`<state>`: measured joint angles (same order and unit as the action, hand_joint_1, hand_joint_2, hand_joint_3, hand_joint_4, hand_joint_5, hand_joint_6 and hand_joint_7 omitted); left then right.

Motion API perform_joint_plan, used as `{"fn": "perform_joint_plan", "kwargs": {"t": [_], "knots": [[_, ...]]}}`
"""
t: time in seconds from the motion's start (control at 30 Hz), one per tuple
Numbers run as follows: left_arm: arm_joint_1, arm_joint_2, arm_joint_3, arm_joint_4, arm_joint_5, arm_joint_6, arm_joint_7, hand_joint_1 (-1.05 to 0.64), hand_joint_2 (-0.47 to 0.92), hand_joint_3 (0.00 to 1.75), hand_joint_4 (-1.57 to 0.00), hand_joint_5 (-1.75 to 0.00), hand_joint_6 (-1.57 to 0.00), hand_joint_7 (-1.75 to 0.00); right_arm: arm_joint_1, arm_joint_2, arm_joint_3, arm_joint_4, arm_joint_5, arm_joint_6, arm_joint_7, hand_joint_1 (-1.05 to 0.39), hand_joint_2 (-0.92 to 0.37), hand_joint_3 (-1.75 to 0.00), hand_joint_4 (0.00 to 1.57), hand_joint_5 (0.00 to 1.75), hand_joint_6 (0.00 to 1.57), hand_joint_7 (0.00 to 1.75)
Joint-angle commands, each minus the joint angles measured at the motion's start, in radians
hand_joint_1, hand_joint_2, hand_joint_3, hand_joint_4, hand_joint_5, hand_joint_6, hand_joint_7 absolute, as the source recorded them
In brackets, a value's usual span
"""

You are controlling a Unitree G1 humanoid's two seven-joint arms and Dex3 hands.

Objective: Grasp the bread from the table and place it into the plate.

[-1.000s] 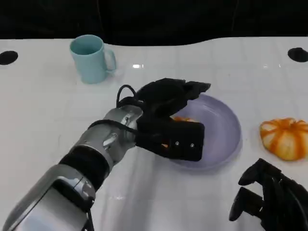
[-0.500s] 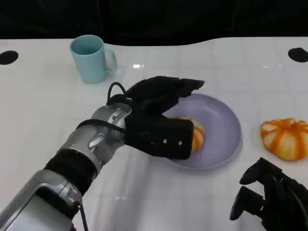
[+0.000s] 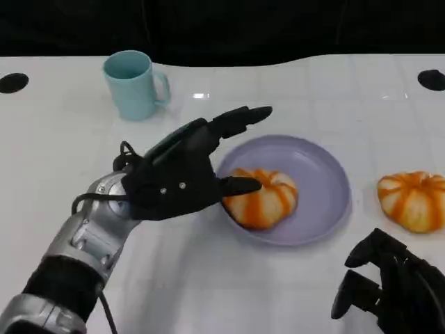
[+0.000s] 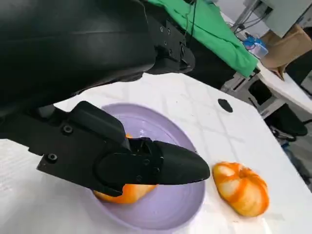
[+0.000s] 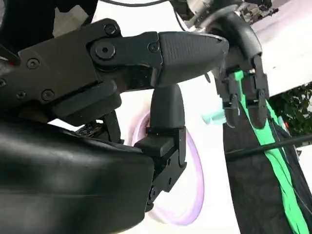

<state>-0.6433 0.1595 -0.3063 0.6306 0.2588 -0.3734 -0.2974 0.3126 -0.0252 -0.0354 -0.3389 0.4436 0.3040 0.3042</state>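
An orange-and-white striped bread (image 3: 261, 197) lies in the left half of the lilac plate (image 3: 327, 174) at the table's middle. My left hand (image 3: 181, 177) hovers just left of the plate, fingers spread and holding nothing, its thumb tip close to the bread. The left wrist view shows the bread (image 4: 124, 193) partly hidden behind that hand's thumb (image 4: 165, 163), on the plate (image 4: 165, 141). My right hand (image 3: 389, 289) hovers near the front right edge of the table, empty with fingers apart. In the right wrist view, the plate (image 5: 192, 195) shows past that hand (image 5: 146, 63).
A second striped bread (image 3: 412, 200) lies on the table right of the plate, also seen as the loose bread (image 4: 241, 187) in the left wrist view. A light blue mug (image 3: 133, 84) stands at the back left. Dark round marks (image 3: 12, 82) sit at the table's far corners.
My left hand has let go of the bread, risen and drawn back to the left. The bread now lies mostly uncovered in the plate. The right hand has stayed still.
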Motion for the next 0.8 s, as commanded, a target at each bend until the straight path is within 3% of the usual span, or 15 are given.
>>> {"fn": "perform_joint_plan", "kwargs": {"t": [0.03,0.13,0.27,0.43,0.8], "knots": [[0.091,-0.01,0.07,-0.102,-0.136,-0.012,-0.055,-0.85,0.92,0.39,-0.21,-0.23,-0.24,-0.08,0.006,-0.007,-0.002,-0.013,0.002,-0.002,-0.007,-0.5,-0.92,-0.43,0.63,1.75,0.43,1.65],[0.182,-0.032,0.12,-0.2,-0.265,0.009,-0.102,-0.85,0.92,0.36,-0.23,-0.42,-0.34,-0.09,0.009,-0.005,0.0,-0.017,0.001,0.0,-0.012,-0.51,-0.92,-0.42,0.63,1.75,0.43,1.65],[0.24,-0.046,0.144,-0.257,-0.311,0.018,-0.112,-0.84,0.92,0.35,-0.22,-0.5,-0.36,-0.08,0.009,-0.005,0.002,-0.019,0.003,0.002,-0.014,-0.51,-0.92,-0.42,0.63,1.75,0.43,1.65],[0.38,-0.092,0.198,-0.353,-0.437,0.025,-0.129,-0.72,0.92,0.37,-0.42,-0.8,-0.56,-0.15,0.005,-0.004,0.003,-0.019,0.009,0.006,-0.013,-0.51,-0.92,-0.42,0.63,1.75,0.43,1.65],[0.539,-0.118,0.255,-0.511,-0.703,0.175,-0.27,-0.63,0.92,0.29,-0.63,-0.98,-0.77,-0.22,0.003,-0.006,0.008,-0.022,0.0,0.007,-0.021,-0.52,-0.92,-0.43,0.62,1.75,0.44,1.64]]}}
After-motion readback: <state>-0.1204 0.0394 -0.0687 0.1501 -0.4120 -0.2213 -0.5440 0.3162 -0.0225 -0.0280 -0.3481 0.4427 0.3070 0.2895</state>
